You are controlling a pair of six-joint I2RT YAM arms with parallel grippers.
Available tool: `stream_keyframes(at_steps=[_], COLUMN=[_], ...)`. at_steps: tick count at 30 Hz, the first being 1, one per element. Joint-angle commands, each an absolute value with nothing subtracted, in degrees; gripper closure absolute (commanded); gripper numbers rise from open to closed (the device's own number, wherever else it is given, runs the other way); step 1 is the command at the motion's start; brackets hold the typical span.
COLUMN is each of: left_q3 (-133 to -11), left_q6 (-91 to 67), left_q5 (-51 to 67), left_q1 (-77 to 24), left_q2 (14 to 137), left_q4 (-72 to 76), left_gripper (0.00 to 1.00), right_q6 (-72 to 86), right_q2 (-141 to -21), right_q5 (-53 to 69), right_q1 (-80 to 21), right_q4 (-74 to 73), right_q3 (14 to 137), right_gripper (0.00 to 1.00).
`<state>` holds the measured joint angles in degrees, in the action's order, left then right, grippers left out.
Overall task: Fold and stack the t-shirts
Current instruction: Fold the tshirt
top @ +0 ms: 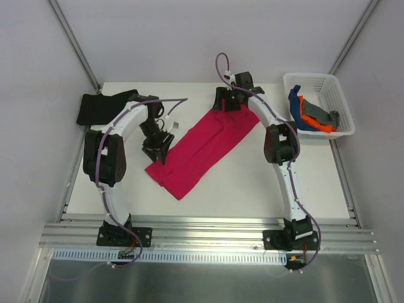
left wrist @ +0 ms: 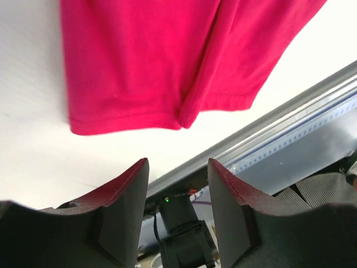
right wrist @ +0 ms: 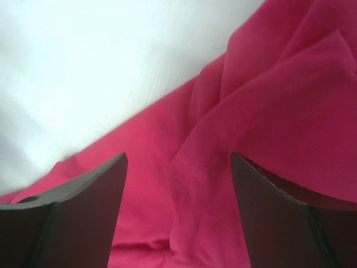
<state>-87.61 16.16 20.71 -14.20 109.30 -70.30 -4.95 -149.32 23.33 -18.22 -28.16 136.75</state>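
Note:
The crimson-pink t-shirt [top: 203, 148] lies folded into a long strip, running diagonally from the far middle of the table to the near left. My left gripper [top: 157, 150] is open and empty beside the strip's near-left end. In the left wrist view the shirt's hem [left wrist: 162, 61] lies ahead of the open left gripper [left wrist: 178, 167], apart from it. My right gripper [top: 228, 102] is open over the strip's far end. In the right wrist view wrinkled pink cloth [right wrist: 251, 128] lies under the right gripper [right wrist: 178, 157], ungripped. A black t-shirt [top: 101, 108] lies at the far left.
A white lattice basket [top: 328, 83] stands at the far right and holds blue [top: 295, 108], orange [top: 314, 120] and grey [top: 323, 115] shirts. The table's metal front rail [left wrist: 290, 103] runs close below the pink shirt's near end.

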Motion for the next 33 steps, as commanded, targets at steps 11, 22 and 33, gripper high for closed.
stream_keyframes(at_steps=[11, 22, 33], left_q3=[-105.5, -101.3, -97.6], left_q6=[18.0, 19.1, 19.2], left_q5=[26.4, 26.6, 26.8], left_q1=[-14.1, -14.1, -14.2], left_q2=[126.0, 126.9, 130.4], left_q4=[-71.7, -71.9, -71.6], left_gripper=[0.54, 0.53, 0.53], right_q6=[-3.3, -0.3, -1.0], right_q2=[-127.0, -124.6, -134.9], right_q5=[25.0, 24.8, 25.1], right_q1=[-14.9, -13.9, -13.2], right_q4=[-32.7, -34.6, -35.8], right_q3=[119.6, 102.7, 112.3], right_gripper=[0.22, 0.21, 0.21])
